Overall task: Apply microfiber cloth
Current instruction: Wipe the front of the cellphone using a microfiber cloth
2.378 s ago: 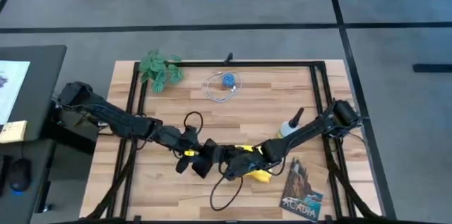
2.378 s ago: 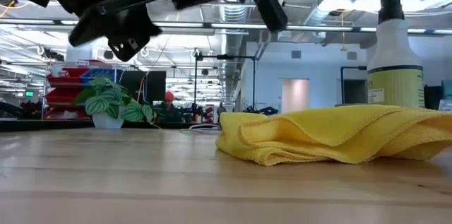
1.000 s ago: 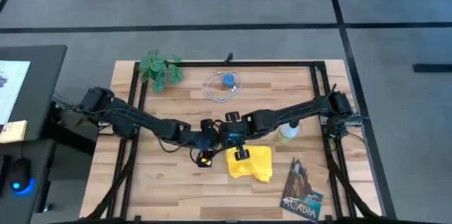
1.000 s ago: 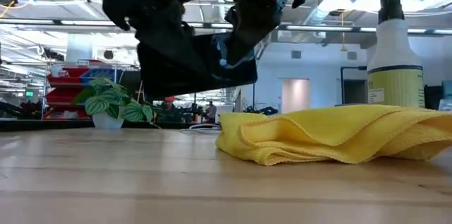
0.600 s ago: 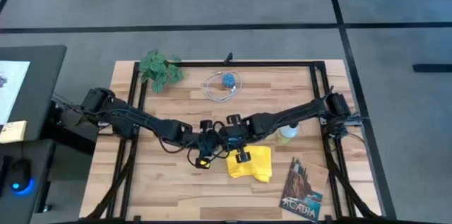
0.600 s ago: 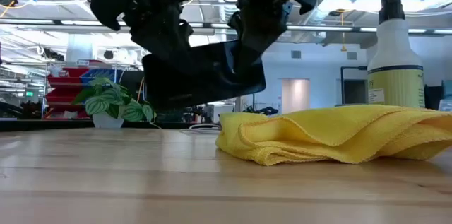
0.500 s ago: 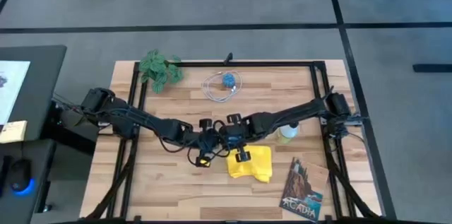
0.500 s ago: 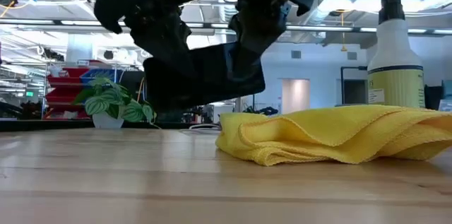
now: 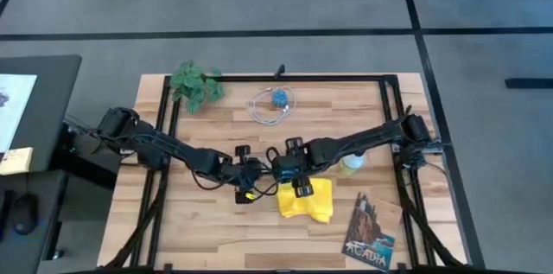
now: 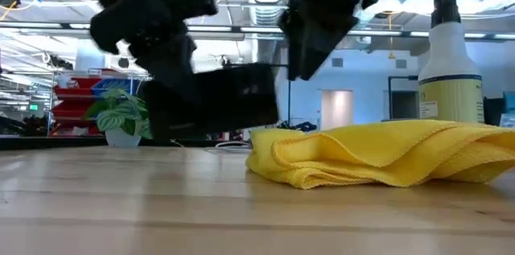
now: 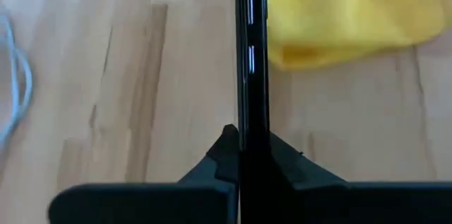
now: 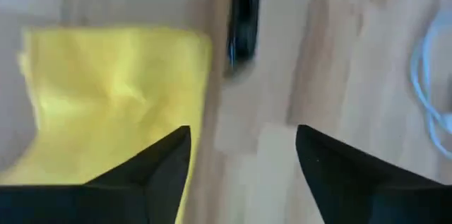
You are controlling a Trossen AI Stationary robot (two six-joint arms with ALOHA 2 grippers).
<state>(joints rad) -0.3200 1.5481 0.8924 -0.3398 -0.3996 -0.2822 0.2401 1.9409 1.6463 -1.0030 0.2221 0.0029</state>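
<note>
The yellow microfiber cloth [image 9: 308, 200] lies crumpled on the table right of centre, also in the low view [image 10: 386, 154] and both wrist views [image 11: 346, 8] [image 12: 106, 97]. My left gripper [image 9: 257, 172] [image 11: 251, 164] is shut on a black smartphone [image 10: 221, 100] [image 12: 244, 19], which hangs just left of the cloth. My right gripper [image 9: 287, 168] [image 12: 244, 155] stands open above the cloth's left edge, right of the phone, with nothing between its fingers. My left gripper pinches the smartphone's two broad faces at its left end [image 11: 251, 121] between its two fingers [image 11: 224, 155]. The fingers come from the table's left, about level, and lie along the phone. It hangs clear of the table on its long edge, one face toward the near edge.
A spray bottle [image 9: 352, 162] [image 10: 449, 62] stands right of the cloth. A dark illustrated booklet [image 9: 370, 235] lies at the near right. A small potted plant [image 9: 194, 86] and a coiled cable with a blue piece [image 9: 275, 105] sit at the far side.
The smartphone has passed from my right gripper to my left. My left gripper has taken hold of its left end, and my right gripper has let go and drawn off to the right. The phone has sunk a little, levelled out and shifted toward the table's left.
</note>
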